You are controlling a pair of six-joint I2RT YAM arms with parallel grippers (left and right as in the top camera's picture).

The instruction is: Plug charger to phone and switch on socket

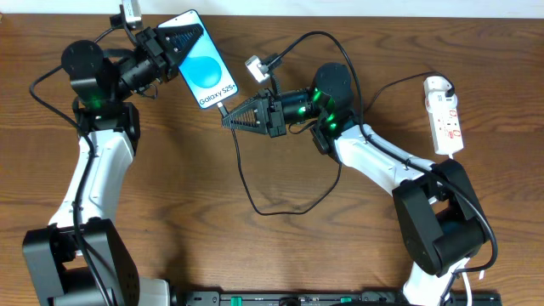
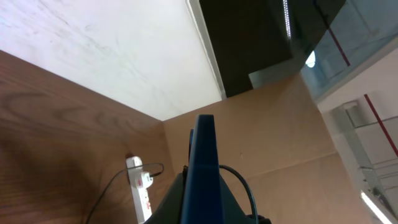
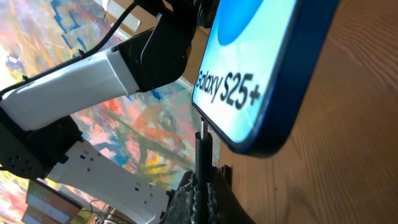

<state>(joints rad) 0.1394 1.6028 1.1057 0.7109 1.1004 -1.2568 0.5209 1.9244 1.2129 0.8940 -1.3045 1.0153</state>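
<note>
Right end effector [image 3: 200, 186] is clenched on the small plug tip [image 3: 202, 134] of the thin black charger cable [image 1: 245, 174], gripping the moulded body just behind the bare metal tongue. That's the right place to hold it: the body is rigid, while the tongue looks thin and likely bends under side load.

Directly ahead of its fingertips, the tongue meets the bottom edge of the slim black-framed smartphone with a bright blue glass screen [image 1: 206, 75]. Can't tell from the wrist view whether it's seated or only touching.

Left end effector [image 1: 177, 41] is clenched across the smartphone's opposite end, port end pointing at the right end effector. Can't tell if a corner rests on the brown wooden surface [image 1: 255, 263].

- **Smartphone:** it's a stiff, light slab with slick glass, so I'd expect it to pivot or slip in the grip if the push is off-axis. Push straight along its length.
- **Charger cable:** behind the right end effector it trails in a slack loop. It's limp and light, so there should be little drag.
- **Power strip:** the narrow white plastic power strip with red marks [image 1: 446, 115] lies well apart, back past the right arm's elbow. It's probably light enough to skid, so press the switch straight down, not sideways.
</note>
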